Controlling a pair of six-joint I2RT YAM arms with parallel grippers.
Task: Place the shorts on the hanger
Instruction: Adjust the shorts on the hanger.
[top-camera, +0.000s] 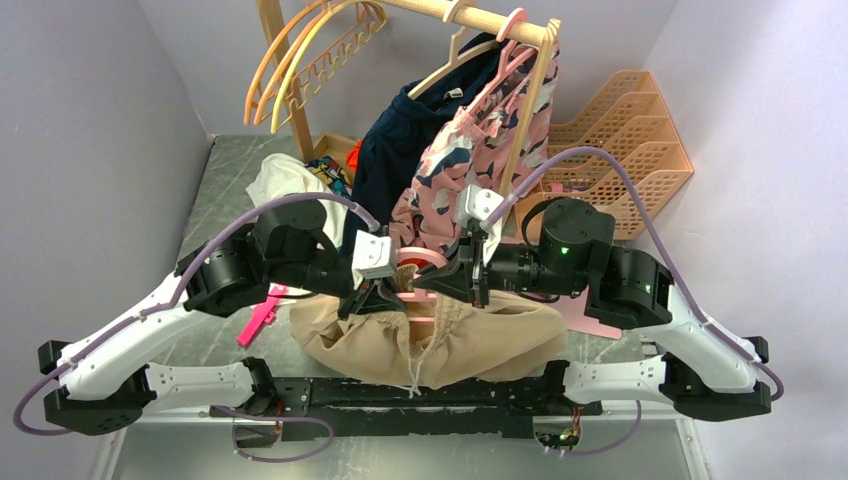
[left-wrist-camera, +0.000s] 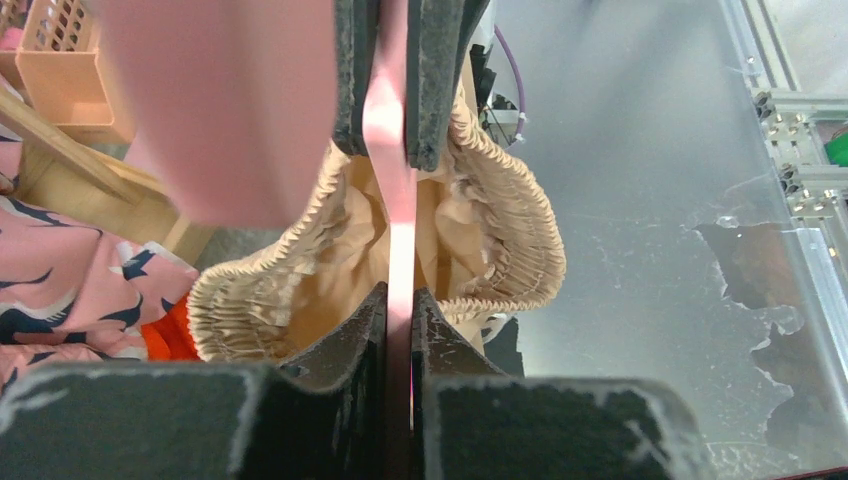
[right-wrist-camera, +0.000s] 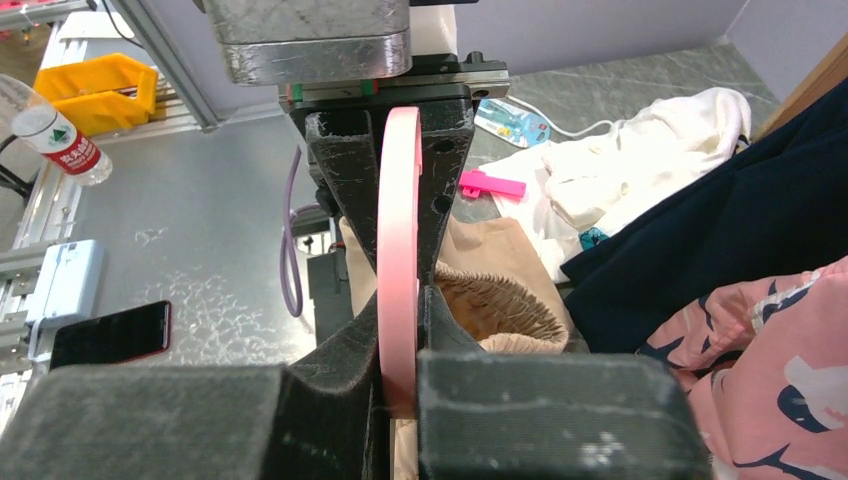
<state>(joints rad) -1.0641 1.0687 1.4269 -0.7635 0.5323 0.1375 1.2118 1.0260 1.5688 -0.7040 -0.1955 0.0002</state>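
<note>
The tan shorts (top-camera: 440, 345) hang above the table's near middle, gathered waistband up and white drawstring hanging over the front edge. The pink hanger (top-camera: 424, 262) is held partly inside their waistband between both grippers. My left gripper (top-camera: 368, 294) is shut on the hanger from the left and my right gripper (top-camera: 468, 282) is shut on it from the right. In the left wrist view the left gripper (left-wrist-camera: 398, 300) pinches the hanger's thin pink bar (left-wrist-camera: 400, 250), with the open waistband (left-wrist-camera: 520, 230) around it. In the right wrist view the right gripper (right-wrist-camera: 400, 300) clamps the hanger (right-wrist-camera: 400, 220) above the waistband (right-wrist-camera: 500, 305).
A wooden rack at the back holds orange and yellow hangers (top-camera: 300, 60), a navy garment (top-camera: 400, 150) and a pink patterned garment (top-camera: 470, 160). An orange basket rack (top-camera: 620, 140) stands at the back right. White cloth (top-camera: 285, 185) and a pink clip (top-camera: 258, 318) lie at the left.
</note>
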